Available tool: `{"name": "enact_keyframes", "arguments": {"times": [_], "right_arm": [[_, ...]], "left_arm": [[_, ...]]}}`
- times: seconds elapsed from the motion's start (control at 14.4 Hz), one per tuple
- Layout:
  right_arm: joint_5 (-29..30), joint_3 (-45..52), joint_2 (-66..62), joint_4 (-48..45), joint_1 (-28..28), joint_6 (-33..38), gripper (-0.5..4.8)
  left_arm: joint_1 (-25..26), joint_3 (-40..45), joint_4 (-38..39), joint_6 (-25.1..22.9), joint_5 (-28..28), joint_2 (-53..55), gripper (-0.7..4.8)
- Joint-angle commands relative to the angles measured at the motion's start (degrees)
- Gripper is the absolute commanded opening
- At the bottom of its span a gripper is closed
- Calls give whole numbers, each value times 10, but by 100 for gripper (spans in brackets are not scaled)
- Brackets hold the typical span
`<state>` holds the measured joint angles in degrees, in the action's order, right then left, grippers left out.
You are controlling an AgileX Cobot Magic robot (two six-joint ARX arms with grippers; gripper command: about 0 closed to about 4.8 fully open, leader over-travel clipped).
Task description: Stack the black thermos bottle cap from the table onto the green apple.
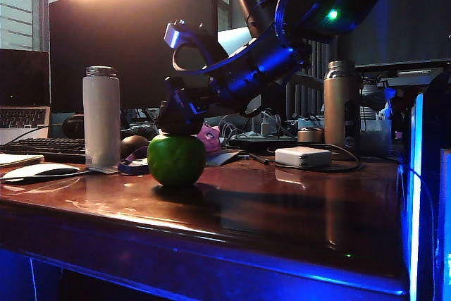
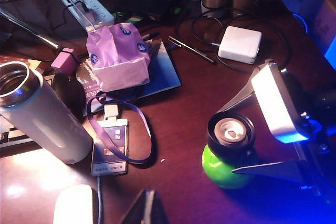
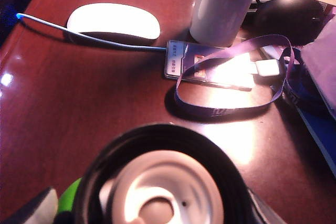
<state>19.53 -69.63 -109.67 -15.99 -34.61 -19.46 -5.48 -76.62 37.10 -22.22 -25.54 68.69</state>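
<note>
The left gripper [image 2: 144, 208] is idling low beside the white flask [image 2: 44, 116], its fingers' spread unreadable; the black thermos bottle cap [image 2: 231, 135] is sitting, hollow up, on the green apple [image 1: 176, 161] on the counter [image 1: 282, 209]; the right gripper [image 1: 180, 111] is straddling it, fingers spread wide, so release looks underway and a clean lift away comes next.

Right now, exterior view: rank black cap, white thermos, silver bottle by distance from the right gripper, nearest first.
Right gripper sits over the green apple, jaws open.
1. Black thermos bottle cap: between the jaws, on top of the apple.
2. White thermos: to the left, standing near the keyboard.
3. Silver bottle: far right, at the back of the table.
</note>
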Motion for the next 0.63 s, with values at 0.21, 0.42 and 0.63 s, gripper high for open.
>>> {"name": "enact_keyframes", "arguments": {"times": [0.21, 0.42, 0.63], "right_arm": [[3, -2, 3, -5, -1, -1, 479], [1, -2, 3, -6, -1, -1, 479], [-2, -3, 3, -10, -1, -5, 479]], "left_arm": [[0, -3, -6, 2, -4, -2, -4], [0, -3, -6, 2, -4, -2, -4], [0, -3, -6, 2, -4, -2, -4]]}}
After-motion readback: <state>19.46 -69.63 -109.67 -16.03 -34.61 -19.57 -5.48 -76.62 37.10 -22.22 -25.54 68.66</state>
